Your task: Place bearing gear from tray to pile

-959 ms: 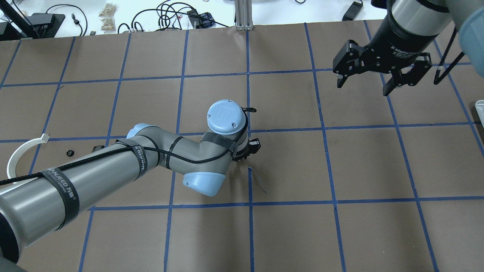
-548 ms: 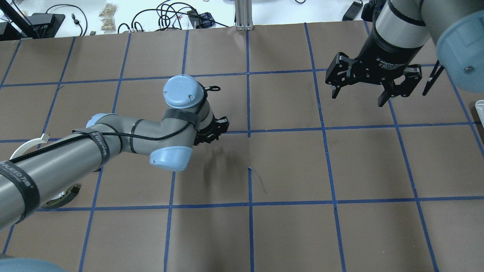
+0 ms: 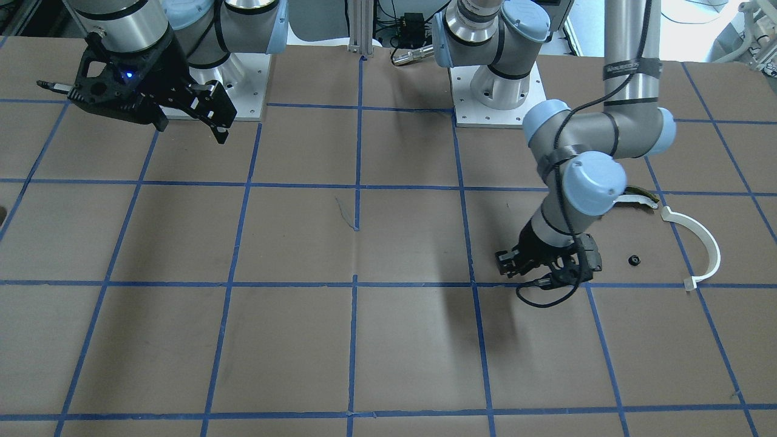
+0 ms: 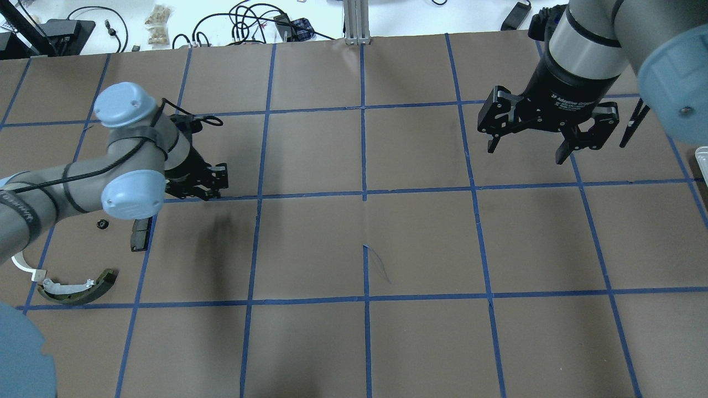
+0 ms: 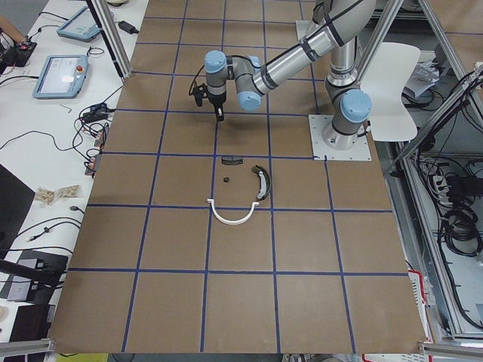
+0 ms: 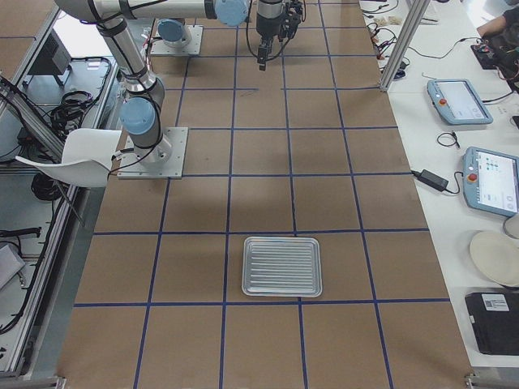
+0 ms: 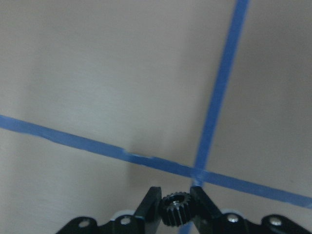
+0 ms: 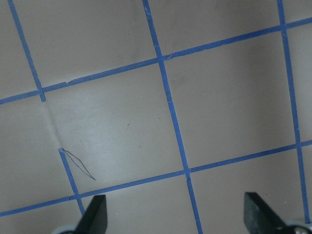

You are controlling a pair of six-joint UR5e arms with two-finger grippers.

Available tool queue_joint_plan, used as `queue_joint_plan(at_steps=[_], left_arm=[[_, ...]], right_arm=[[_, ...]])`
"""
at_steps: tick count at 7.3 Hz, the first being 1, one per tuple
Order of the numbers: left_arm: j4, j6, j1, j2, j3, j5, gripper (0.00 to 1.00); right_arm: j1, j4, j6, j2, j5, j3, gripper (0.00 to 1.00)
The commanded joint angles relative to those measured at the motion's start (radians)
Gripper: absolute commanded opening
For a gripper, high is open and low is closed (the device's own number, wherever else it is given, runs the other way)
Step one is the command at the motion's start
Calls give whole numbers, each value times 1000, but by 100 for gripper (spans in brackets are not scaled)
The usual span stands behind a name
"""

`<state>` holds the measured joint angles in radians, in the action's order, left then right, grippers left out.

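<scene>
My left gripper [image 7: 176, 201] is shut on the bearing gear [image 7: 176, 209], a small black toothed wheel pinched between its fingertips. Seen from overhead, this gripper [image 4: 214, 183] hovers just right of the pile. The pile holds a white plastic arc [image 3: 699, 241], a dark olive curved shoe [image 4: 77, 288], a black flat pad [image 4: 139, 234] and a tiny black round part [image 4: 102, 223]. My right gripper [image 4: 524, 155] hangs open and empty over the far right of the table. The tray [image 6: 282, 266] is a ribbed metal pan at the robot's right end and looks empty.
Brown paper with a grid of blue tape [image 4: 364, 194] covers the table. Cables and small boxes [image 4: 260, 25] lie beyond its far edge. A thin dark thread sits near the middle. Tablets and a power brick [image 6: 462, 101] rest on the side bench.
My left arm has swung left across the table with the gear, from near the centre to beside the pile. The right gripper shifted slightly and stays open.
</scene>
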<state>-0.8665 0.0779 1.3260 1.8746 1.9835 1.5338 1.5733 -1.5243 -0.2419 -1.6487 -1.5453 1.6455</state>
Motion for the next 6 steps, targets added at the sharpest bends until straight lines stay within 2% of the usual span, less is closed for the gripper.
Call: queue_joint_plan(at_steps=[1,3,5,6], left_arm=[[-40,344,-219,3,-3,46,0],[-28,498,-327,18,-11,89,0],[-22,499,-346,32,-11,114,0],[-20,502,-346,34,-12,109,18]], right_arm=[[-1,6,1,-2,-22,2,100],[-2,0,1,-5,-29,2,100],[-7,0,3,-6,-24,-3,100],[-15,0,4,-5,-21,-4,100]])
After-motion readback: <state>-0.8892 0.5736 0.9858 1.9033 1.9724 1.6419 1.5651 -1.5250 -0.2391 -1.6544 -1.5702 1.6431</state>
